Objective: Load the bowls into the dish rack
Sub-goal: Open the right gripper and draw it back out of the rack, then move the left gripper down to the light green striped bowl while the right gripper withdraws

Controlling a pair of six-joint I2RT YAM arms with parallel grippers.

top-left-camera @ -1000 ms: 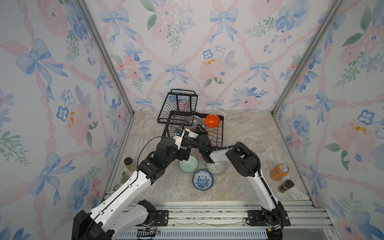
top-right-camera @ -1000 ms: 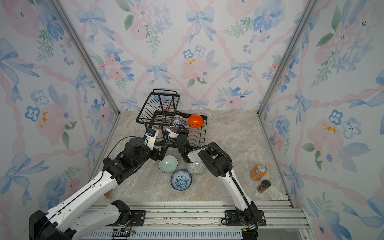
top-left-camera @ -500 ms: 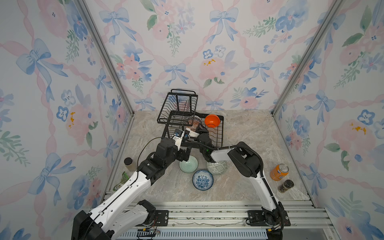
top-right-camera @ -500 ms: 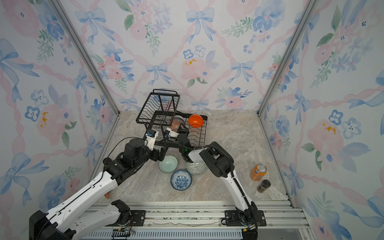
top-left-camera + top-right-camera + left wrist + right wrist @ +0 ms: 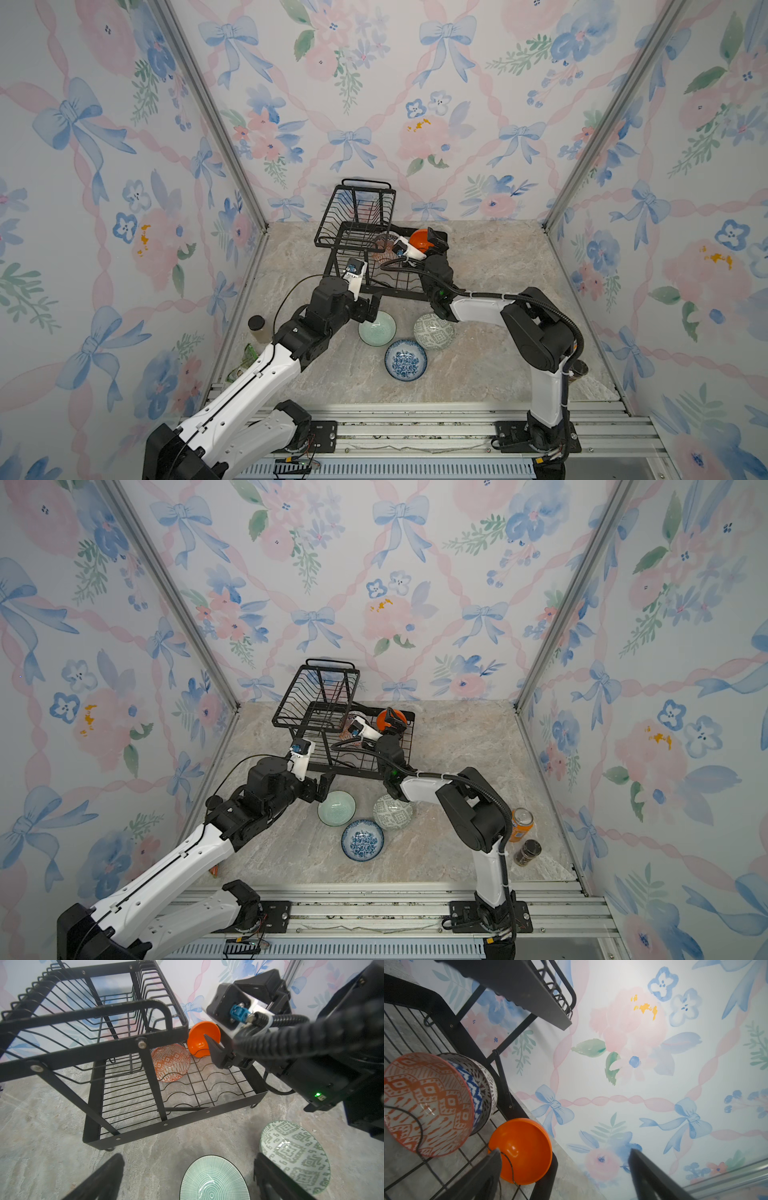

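The black wire dish rack (image 5: 395, 296) (image 5: 353, 773) stands at the back. In its lower tray a plain orange bowl (image 5: 417, 239) (image 5: 202, 1040) (image 5: 523, 1151) leans on the wires at the far right corner. An orange-white patterned bowl (image 5: 170, 1062) (image 5: 425, 1103) stands on edge next to it, with a white-black patterned bowl (image 5: 481, 1084) behind. My right gripper (image 5: 428, 243) (image 5: 564, 1151) is open at the orange bowl, holding nothing. On the table lie a mint green bowl (image 5: 377, 328) (image 5: 214, 1180), a green-white geometric bowl (image 5: 433, 331) (image 5: 295, 1153) and a blue-white floral bowl (image 5: 405, 360). My left gripper (image 5: 374, 307) (image 5: 189, 1158) hangs open just above the mint bowl.
An orange drink can (image 5: 519, 825) and a dark jar (image 5: 527, 852) stand at the right edge behind my right arm. A capped bottle (image 5: 258, 328) and a green packet (image 5: 249, 357) sit by the left wall. The rack's upper basket (image 5: 93, 1012) holds nothing.
My right gripper has moved across to the orange bowl, which already rested in the rack's lower tray. The left arm has not moved.
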